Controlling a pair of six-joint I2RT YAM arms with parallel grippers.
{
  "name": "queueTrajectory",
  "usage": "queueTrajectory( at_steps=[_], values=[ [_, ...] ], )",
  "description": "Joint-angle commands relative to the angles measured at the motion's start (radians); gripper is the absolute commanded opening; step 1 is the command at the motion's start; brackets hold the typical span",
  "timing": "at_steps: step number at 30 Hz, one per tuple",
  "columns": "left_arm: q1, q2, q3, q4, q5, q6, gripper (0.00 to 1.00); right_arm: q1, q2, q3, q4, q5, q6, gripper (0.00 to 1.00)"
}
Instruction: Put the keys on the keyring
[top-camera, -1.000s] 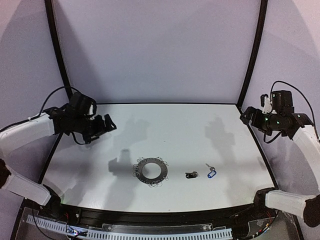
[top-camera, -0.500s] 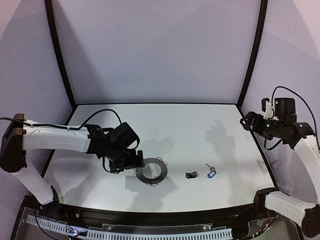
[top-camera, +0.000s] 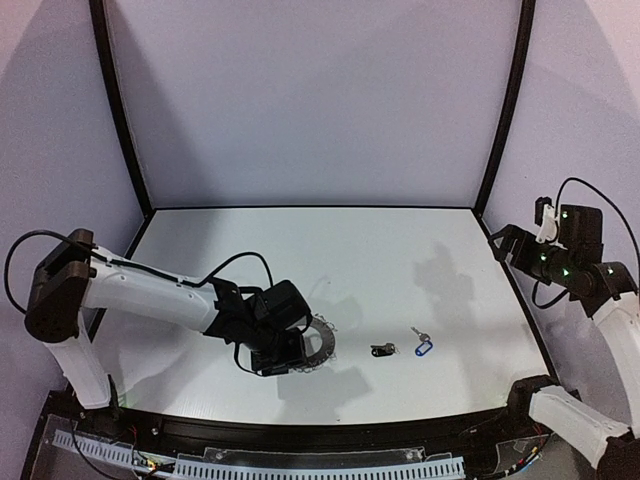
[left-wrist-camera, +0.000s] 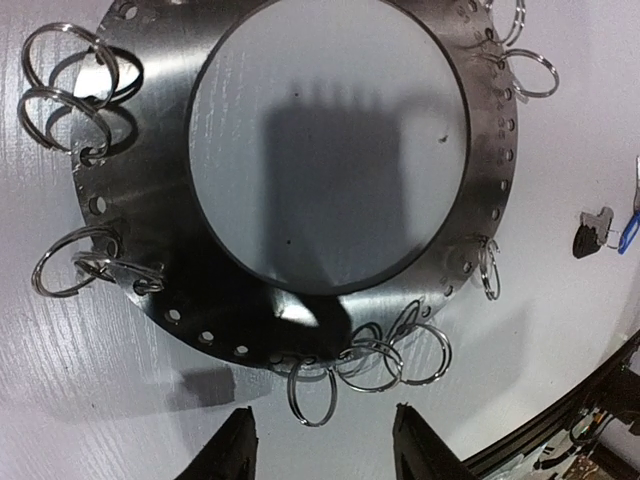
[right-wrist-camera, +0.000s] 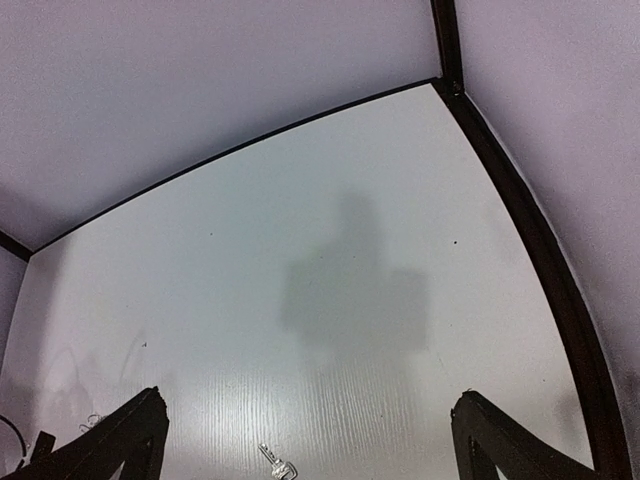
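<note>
The keyring (top-camera: 322, 336) is a flat dark disc with a wide centre hole and silver wire loops on its rim. It lies on the white table, and my left arm covers part of it. My left gripper (top-camera: 275, 358) hovers low over its near-left rim. In the left wrist view the keyring (left-wrist-camera: 140, 200) fills the frame. My left gripper (left-wrist-camera: 325, 445) is open, and one wire loop (left-wrist-camera: 313, 390) lies just ahead of the gap. The black-headed key (top-camera: 382, 349) and the blue-tagged key (top-camera: 423, 346) lie right of the ring. My right gripper (top-camera: 503, 241) stands open, high at the right edge.
The black frame posts (top-camera: 503, 110) rise at the back corners, and a black rim (right-wrist-camera: 520, 220) borders the table on the right. A small silver key (right-wrist-camera: 275, 467) shows at the bottom of the right wrist view, between the open fingers.
My left arm has swung from the back left down over the keyring, and its jaws have narrowed. My right arm has stayed at the right edge.
</note>
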Motion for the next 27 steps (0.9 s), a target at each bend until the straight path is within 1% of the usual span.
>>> queueTrajectory(
  at_steps=[1,3,7,12,19,27],
  values=[
    [0.0,0.004,0.022,-0.002,-0.009,-0.037,0.42,-0.002,-0.043,-0.017,0.031,0.042,0.013,0.99],
    [0.0,0.006,0.024,-0.005,-0.023,-0.036,0.38,-0.001,-0.059,-0.025,0.043,0.058,0.014,0.99],
    [0.002,0.017,0.03,-0.008,-0.017,-0.035,0.31,0.0,-0.058,-0.023,0.047,0.063,0.011,0.99],
    [0.003,0.034,0.031,-0.005,0.004,-0.034,0.27,-0.002,-0.043,-0.022,0.045,0.059,0.013,0.99],
    [0.012,0.041,0.035,-0.009,0.016,-0.026,0.24,-0.003,-0.05,-0.025,0.041,0.069,0.011,0.99],
    [0.023,0.055,0.034,0.01,0.033,-0.019,0.13,-0.003,-0.052,-0.022,0.038,0.069,0.011,0.99]
  ],
)
